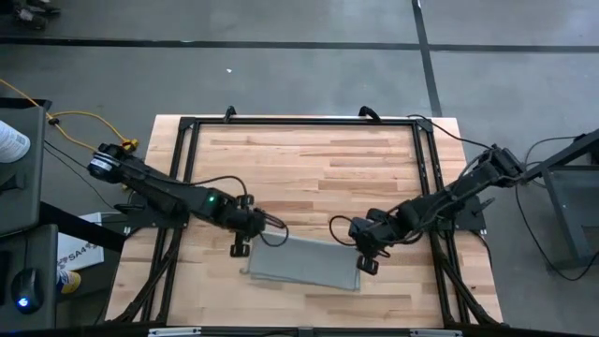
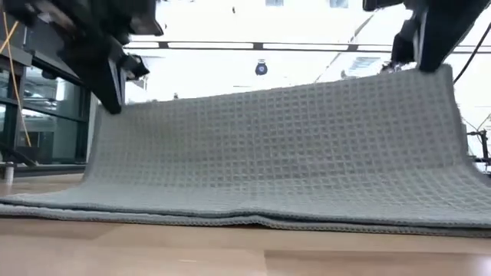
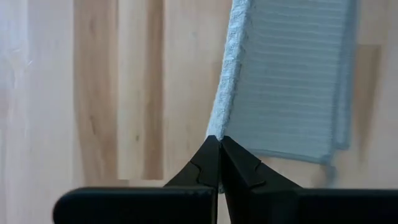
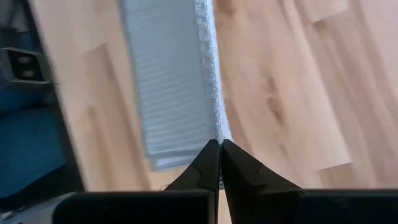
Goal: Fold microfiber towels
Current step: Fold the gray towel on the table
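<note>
The light grey-blue microfiber towel (image 1: 304,262) is near the table's front edge. In the low view its far part (image 2: 284,146) stands up as a sloping sheet between my two grippers, and its near part (image 2: 245,215) lies flat on the wood in layers. My left gripper (image 1: 241,245) is shut on the raised edge's left corner. My right gripper (image 1: 367,262) is shut on its right corner. Both also show in the low view, the left gripper (image 2: 113,103) and the right gripper (image 2: 430,65). My left gripper pinches the left corner of the towel's raised edge (image 3: 216,130) between its two fingertips, coming from above. One layer or several, I cannot tell. The towel slopes down from the hold, with its lower part on the table. My right gripper pinches the right corner of the raised edge (image 4: 219,134) between its two fingertips, coming from above. The top edge (image 2: 284,92) runs nearly straight between the two holds, sagging a little toward the left. The lower part rests on the table.
A black metal frame (image 1: 299,122) runs round the wooden tabletop (image 1: 309,168). The bare wood beyond the towel reaches to the far edge. Cables and equipment (image 1: 19,159) stand off the table's left side.
</note>
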### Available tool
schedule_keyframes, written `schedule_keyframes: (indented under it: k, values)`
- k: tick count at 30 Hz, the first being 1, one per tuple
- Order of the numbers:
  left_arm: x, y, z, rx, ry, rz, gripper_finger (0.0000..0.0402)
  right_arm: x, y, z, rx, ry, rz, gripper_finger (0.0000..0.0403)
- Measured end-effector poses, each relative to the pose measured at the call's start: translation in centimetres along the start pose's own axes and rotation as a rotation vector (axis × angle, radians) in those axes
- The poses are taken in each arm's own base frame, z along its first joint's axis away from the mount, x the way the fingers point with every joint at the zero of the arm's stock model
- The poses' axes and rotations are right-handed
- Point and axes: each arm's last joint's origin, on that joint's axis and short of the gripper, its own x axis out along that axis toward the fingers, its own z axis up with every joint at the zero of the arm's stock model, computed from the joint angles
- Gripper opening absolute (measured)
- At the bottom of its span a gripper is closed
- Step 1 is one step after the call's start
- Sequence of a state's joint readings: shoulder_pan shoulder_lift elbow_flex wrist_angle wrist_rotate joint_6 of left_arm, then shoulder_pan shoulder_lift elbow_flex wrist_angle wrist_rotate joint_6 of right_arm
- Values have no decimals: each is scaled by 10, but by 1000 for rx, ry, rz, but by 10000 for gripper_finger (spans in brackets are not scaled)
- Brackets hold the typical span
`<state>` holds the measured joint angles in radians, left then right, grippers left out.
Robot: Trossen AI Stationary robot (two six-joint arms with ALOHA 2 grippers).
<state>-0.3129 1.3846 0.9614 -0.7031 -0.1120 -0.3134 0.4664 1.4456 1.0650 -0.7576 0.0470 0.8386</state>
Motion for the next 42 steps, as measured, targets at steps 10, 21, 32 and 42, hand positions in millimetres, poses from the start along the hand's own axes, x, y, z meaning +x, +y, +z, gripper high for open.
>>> schedule_keyframes:
  k: [10,21,32,42]
  values:
    - [8,28,5,26,-20,26,0,21,-35,4,25,3,-96,3]
    - [9,63,12,27,-33,91,0,35,-70,10,4,-13,-207,3]
    - [30,85,-7,7,-15,86,0,37,-90,21,-20,-26,-245,3]
    - [36,91,-14,37,-7,100,7,35,-107,34,-33,-61,-261,3]
